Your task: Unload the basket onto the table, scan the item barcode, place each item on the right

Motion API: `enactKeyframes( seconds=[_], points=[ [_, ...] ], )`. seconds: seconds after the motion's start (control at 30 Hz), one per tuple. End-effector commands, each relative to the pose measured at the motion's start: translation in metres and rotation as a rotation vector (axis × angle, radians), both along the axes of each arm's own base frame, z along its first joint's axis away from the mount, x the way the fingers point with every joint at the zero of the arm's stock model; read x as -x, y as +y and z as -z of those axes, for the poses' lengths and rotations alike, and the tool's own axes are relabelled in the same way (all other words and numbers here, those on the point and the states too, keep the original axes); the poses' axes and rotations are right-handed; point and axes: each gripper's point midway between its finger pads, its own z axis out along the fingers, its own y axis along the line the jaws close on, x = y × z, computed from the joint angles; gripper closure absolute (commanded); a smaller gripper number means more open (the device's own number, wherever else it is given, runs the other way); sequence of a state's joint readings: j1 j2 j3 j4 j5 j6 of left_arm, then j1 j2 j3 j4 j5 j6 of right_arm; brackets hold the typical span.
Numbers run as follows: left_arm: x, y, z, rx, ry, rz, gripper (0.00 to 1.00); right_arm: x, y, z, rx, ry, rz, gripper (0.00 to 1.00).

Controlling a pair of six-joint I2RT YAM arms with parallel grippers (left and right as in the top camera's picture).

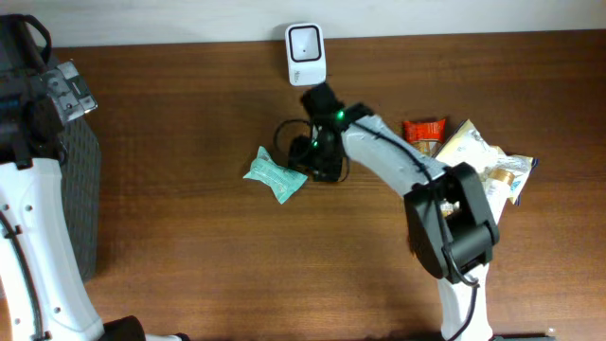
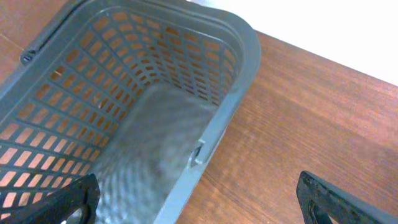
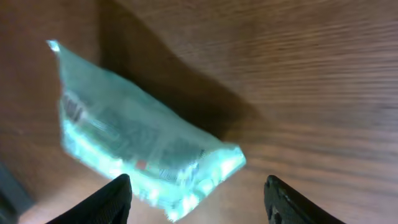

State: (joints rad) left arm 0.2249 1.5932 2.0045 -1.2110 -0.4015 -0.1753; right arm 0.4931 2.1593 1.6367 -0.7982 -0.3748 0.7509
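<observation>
The table (image 1: 189, 246) is grained wood with a soft sheen. The packet (image 1: 276, 174) is crinkly glossy film. The basket (image 2: 239, 68) is matt grey plastic, the scanner (image 1: 306, 52) smooth white plastic.

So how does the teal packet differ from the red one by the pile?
The teal packet lies alone on bare wood, close beside the open right end effector. The red packet touches the pile of pale packets, away from that end effector. Both lie on the table.
</observation>
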Motion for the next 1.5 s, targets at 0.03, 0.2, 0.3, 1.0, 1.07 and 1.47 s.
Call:
enactKeyframes(
  seconds=[0.03, 0.2, 0.3, 1.0, 1.07, 1.47],
  points=[
    [0.003, 0.002, -0.003, -0.016, 0.001, -0.004, 0.01, 0.006, 0.018, 0.030, -0.093, -0.024, 0.050, 0.32],
    [0.003, 0.002, -0.003, -0.016, 0.001, -0.004, 0.01, 0.006, 0.028, 0.039, -0.141, -0.066, 0.044, 0.37],
    [0.003, 0.002, -0.003, -0.016, 0.001, -0.004, 0.01, -0.012, 0.041, 0.026, -0.202, -0.220, -0.076, 0.54],
    [0.003, 0.002, -0.003, -0.016, 0.001, -0.004, 0.01, -0.029, 0.060, 0.032, -0.392, -0.446, -0.460, 0.22],
    [0.003, 0.002, -0.003, -0.016, 0.001, -0.004, 0.01, -0.027, 0.063, 0.040, -0.399, -0.414, -0.431, 0.25],
    [0.003, 0.002, -0.003, -0.016, 0.001, -0.004, 0.01, -0.025, 0.068, 0.043, -0.463, -0.337, -0.361, 0.96]
  ],
)
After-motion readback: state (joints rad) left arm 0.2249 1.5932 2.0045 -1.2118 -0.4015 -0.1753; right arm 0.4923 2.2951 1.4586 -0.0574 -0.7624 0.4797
